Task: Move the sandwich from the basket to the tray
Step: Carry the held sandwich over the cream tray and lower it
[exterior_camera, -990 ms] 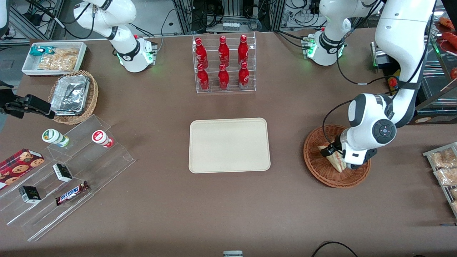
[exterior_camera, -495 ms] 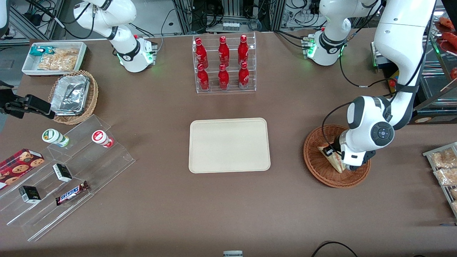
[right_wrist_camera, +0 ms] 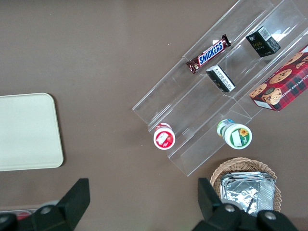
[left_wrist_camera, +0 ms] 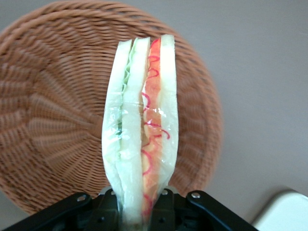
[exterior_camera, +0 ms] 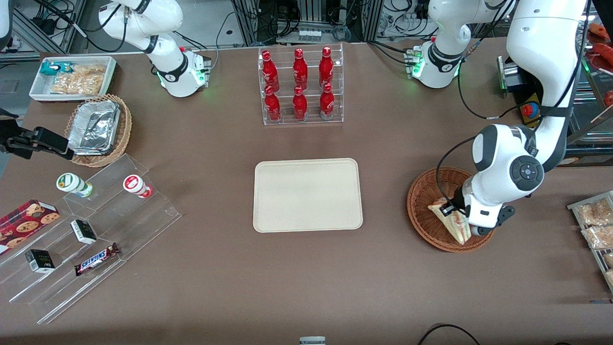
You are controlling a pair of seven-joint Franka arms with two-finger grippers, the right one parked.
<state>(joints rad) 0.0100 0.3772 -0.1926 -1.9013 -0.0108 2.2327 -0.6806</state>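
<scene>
A: gripper status?

B: Left gripper is over the reddish-brown wicker basket, at about the middle of it. Fingers clamped on the sandwich, pinching it across the bread faces.

A: sandwich clear of the basket?

B: Looks lifted. In the wrist view the sandwich hangs from the gripper cut edge toward the camera, wrapped in clear film, red filling in one half and green in the other. Basket weave shows blurred underneath it. Can't confirm full clearance at the lowest corner.

A: tray?

B: Cream tray sits mid-table, well apart from the basket toward the parked arm's end, nothing on it. One corner of it shows in the wrist view.

A: anything close by?

B: Rack of red bottles is farther from the front camera than the tray. Bagged snacks at the working arm's end of the table.
</scene>
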